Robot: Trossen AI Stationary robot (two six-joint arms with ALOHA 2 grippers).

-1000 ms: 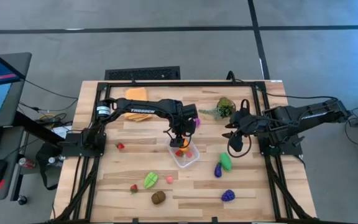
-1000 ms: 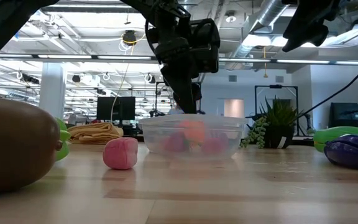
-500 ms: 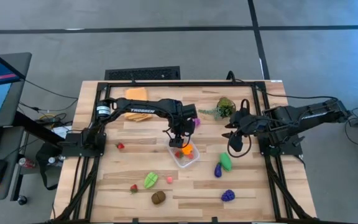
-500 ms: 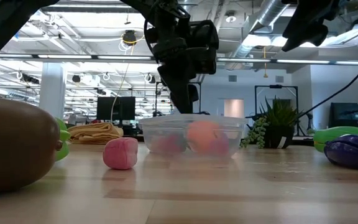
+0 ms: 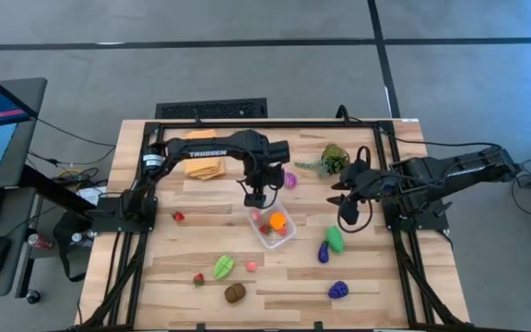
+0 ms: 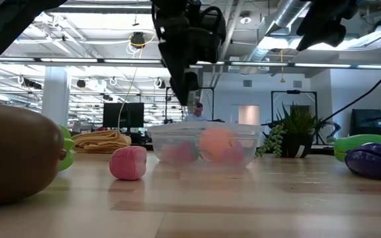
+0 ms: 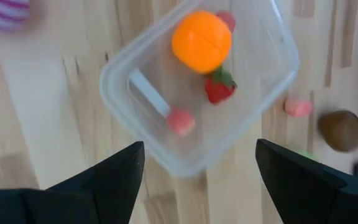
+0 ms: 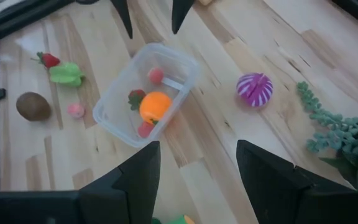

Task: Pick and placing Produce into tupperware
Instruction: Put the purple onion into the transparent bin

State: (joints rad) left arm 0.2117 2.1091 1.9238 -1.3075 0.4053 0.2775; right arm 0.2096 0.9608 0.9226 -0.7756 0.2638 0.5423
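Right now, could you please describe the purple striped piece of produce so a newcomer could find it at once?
Start at the clear tupperware near the table's middle, then look toward the far edge, beside the left tool. The purple striped piece lies there on bare wood, between the arm and the plant sprig. It alone is round with pale stripes; the other purple pieces are plain.

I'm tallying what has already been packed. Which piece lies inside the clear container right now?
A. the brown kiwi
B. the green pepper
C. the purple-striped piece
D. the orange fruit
D: the orange fruit lies inside the tupperware beside a strawberry, while the kiwi, purple-striped piece and green pepper lie out on the table.
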